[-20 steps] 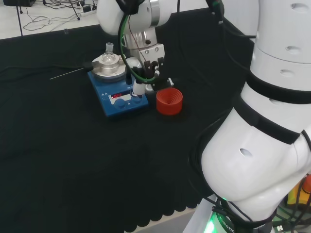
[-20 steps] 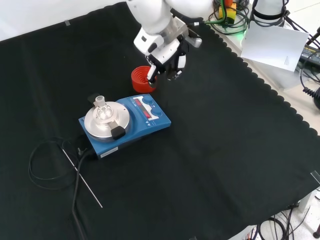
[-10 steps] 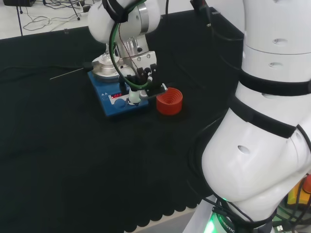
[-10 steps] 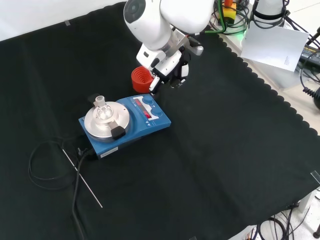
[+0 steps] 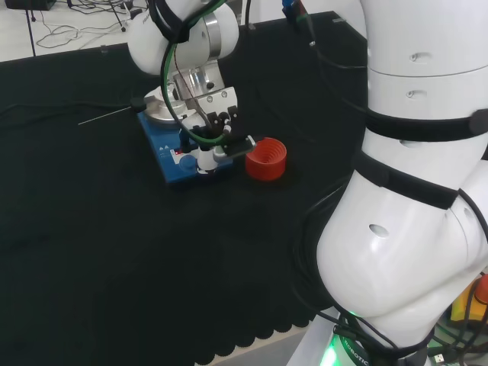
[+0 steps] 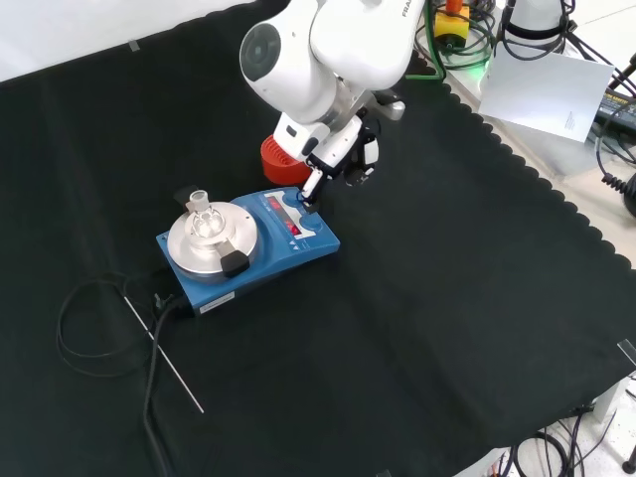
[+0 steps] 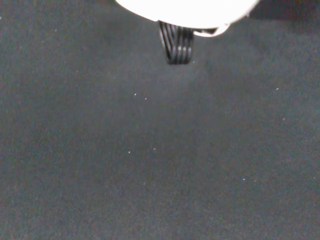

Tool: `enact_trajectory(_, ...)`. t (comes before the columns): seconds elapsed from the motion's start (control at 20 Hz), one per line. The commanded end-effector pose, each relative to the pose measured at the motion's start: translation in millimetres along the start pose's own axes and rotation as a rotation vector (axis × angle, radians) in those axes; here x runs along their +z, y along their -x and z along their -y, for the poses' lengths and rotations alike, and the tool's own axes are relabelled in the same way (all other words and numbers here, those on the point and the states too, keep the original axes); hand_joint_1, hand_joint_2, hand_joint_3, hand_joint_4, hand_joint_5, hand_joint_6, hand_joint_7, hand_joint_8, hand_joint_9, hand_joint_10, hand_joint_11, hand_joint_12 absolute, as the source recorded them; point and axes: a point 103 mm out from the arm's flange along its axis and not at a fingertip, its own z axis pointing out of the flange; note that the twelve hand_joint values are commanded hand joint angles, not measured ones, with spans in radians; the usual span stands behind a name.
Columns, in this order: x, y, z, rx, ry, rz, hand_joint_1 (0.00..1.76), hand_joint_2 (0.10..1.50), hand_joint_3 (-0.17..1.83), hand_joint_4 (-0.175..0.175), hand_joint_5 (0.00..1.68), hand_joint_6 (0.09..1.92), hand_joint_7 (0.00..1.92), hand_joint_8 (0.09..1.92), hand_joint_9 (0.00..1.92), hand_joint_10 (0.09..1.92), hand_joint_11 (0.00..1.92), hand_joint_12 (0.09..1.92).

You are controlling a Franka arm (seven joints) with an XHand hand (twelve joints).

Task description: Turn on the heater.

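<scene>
Heater: blue rectangular hotplate with a round silver top plate [image 6: 248,247], standing on the counter, left of centre in the front view; in the head view [image 5: 169,156] it lies left of the white arm links.
Front panel: red lit display and a blue round knob [image 6: 312,226] at the heater's right end in the front view; the markings are too small to read.
Vessel: small clear glass flask [image 6: 202,212] upright on the silver plate, contents not discernible.
Stand: red ribbed ring [image 5: 265,158] on the cloth, just beside the heater's panel end; in the front view [image 6: 272,162] partly behind the arm.
Hand: black and white hand [image 6: 336,165], lowered at the heater's panel end with one white fingertip extended onto the panel area and the other fingers curled in, grasping nothing; same in the head view [image 5: 210,145].
Cable and rod: black power cable [image 6: 84,328] looped left of the heater, thin metal rod [image 6: 164,357] lying beside it.
Counter: black cloth with a scalloped edge [image 6: 447,328].
Writing: "FRA" on the white arm in the front view, "BOTIC" on the arm base in the head view, both only partly visible.
</scene>
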Motion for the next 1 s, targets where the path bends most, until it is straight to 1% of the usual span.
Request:
enact_trajectory(0.05,0,-1,-2,-0.007,-0.002,0.003,1.46,0.66,1.08,-0.057,0.21,0.71,1.62,1.47,1.73,1.46,1.27,1.37)
enact_trajectory(0.45,2,8,-3,0.006,-0.012,0.0,1.46,0.66,1.09,-0.055,0.22,0.67,1.62,1.47,1.73,1.46,1.27,1.37)
enact_trajectory(1.0,9,15,-6,-0.006,-0.023,-0.024,1.45,0.66,1.09,-0.054,0.24,0.65,1.62,1.48,1.73,1.46,1.26,1.37)
